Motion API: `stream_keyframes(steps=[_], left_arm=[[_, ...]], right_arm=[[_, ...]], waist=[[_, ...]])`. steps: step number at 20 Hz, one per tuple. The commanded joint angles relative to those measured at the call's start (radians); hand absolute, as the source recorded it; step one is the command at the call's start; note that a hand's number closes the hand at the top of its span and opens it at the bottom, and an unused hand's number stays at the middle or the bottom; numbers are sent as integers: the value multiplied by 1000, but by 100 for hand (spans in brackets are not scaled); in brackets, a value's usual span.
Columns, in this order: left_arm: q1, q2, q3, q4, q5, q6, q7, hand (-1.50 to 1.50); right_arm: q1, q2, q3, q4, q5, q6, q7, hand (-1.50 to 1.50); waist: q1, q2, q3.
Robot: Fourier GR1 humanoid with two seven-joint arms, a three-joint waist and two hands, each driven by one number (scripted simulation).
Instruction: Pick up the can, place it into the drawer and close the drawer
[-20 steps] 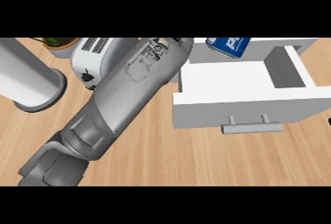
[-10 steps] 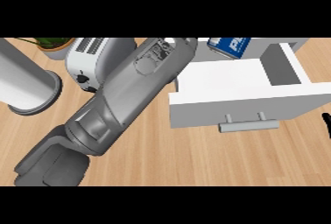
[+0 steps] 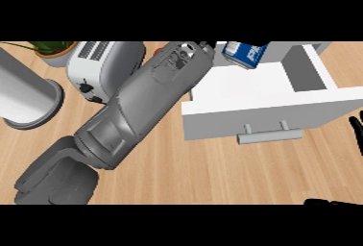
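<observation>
The drawer (image 3: 269, 103) stands open at the bench's far right, empty as far as I can see; the blue can (image 3: 245, 53) is tilted in the air by its far end; the left forearm stretches that way, its hand already holding the can; the right hand (image 3: 356, 130) rests open at the right edge; placing and closing seem left.

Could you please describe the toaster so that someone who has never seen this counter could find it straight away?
Start from the open white drawer at the right and cross the grey left forearm. Beyond it, at the far edge, stands the toaster. It is boxy and white with top slots, unlike the grey cylinder and potted plant beside it.
</observation>
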State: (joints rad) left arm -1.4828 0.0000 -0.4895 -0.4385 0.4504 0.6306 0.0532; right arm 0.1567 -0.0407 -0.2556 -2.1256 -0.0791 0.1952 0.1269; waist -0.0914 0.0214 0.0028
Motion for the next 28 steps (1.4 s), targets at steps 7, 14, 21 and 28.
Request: stream_keyframes(steps=[7,14,21,28], left_arm=[[29,0,-102,59,36,16,-74,150],[57,0,-122,76,74,85,-107,-150],[60,0,-145,97,98,122,-116,-150],[80,0,-143,56,156,181,-138,-150]], right_arm=[[-51,-27,-18,19,-18,-2,26,-150],[-38,-42,-16,-11,-37,23,33,-150],[-65,-15,21,-30,-3,-11,51,-150],[-54,-64,18,-95,83,10,-13,-150]], waist=[[-19,6,0],[-34,8,0],[-41,13,0],[-50,10,-1]])
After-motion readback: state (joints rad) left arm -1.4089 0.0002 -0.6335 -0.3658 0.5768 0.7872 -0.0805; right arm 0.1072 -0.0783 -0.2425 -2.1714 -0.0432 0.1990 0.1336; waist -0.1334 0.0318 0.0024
